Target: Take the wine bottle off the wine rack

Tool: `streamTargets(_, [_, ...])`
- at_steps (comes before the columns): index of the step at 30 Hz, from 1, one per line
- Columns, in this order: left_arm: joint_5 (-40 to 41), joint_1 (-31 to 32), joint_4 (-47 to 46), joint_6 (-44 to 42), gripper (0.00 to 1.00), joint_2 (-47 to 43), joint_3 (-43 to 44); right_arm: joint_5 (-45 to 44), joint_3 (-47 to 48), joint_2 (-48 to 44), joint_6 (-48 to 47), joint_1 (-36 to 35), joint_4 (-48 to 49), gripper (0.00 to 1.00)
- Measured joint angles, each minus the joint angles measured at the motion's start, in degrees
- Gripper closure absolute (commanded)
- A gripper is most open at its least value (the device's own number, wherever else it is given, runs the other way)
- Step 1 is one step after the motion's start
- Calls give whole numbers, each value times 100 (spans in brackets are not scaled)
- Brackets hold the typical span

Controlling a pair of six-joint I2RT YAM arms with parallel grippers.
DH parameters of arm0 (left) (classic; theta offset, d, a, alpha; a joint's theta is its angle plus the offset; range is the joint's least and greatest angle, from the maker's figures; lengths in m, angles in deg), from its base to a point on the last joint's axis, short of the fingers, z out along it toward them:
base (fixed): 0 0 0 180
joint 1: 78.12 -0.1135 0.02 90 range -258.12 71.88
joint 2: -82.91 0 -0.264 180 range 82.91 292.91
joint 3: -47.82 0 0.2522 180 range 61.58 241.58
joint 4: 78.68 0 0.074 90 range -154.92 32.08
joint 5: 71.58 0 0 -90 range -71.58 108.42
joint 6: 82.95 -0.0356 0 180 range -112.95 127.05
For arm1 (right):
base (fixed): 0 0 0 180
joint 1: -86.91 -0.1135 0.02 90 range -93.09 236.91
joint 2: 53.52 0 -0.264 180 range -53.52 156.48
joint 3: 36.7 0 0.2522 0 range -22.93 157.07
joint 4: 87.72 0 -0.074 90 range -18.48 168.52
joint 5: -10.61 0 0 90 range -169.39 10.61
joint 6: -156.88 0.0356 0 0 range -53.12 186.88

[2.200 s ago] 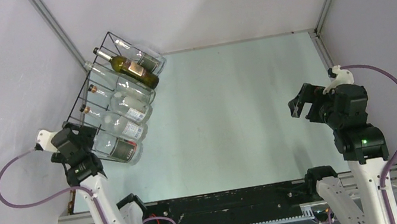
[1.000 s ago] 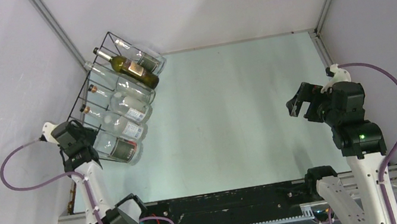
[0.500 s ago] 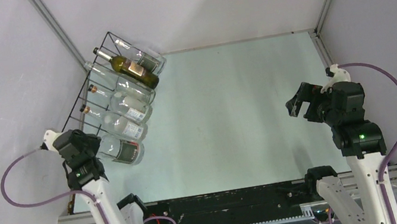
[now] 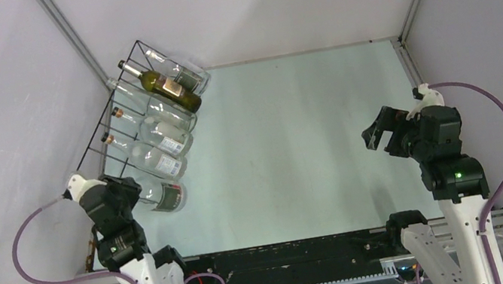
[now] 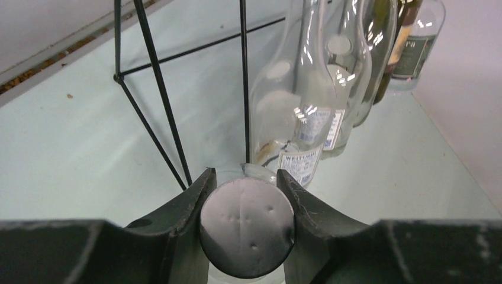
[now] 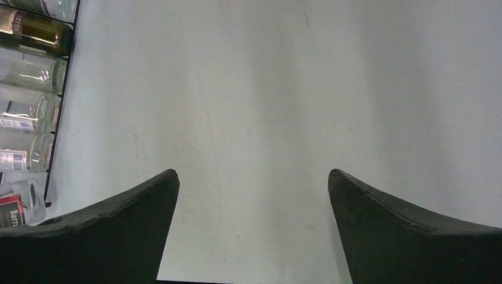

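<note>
Top external: left pincer (image 4: 133,194) pulled back, wine bottle (image 4: 166,197) leaving wine rack (image 4: 101,124).

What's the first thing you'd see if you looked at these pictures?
A black wire wine rack full of lying bottles sits in the far left corner, one dark wine bottle on top. The left claw pinches the round end of the nearest clear bottle, while the right claw hangs open over the table.

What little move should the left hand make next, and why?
Probably draw the wine bottle back out, away from the wine rack. The left hand is shut on the bottle's round end, and the rack's black wires stand just beyond it.
</note>
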Motion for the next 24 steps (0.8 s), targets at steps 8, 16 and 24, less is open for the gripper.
streamTargets(8, [-50, 409, 529, -70, 100, -258, -26, -7, 0, -66, 46, 0, -20, 0])
streamTargets(16, [-179, 645, 667, -66, 100, -306, -26, -7, -20, -70, 92, 0, -39, 0])
streamTargets(24, [-229, 984, 632, -48, 100, -319, -31, -2, -94, -105, 190, 0, -52, 0])
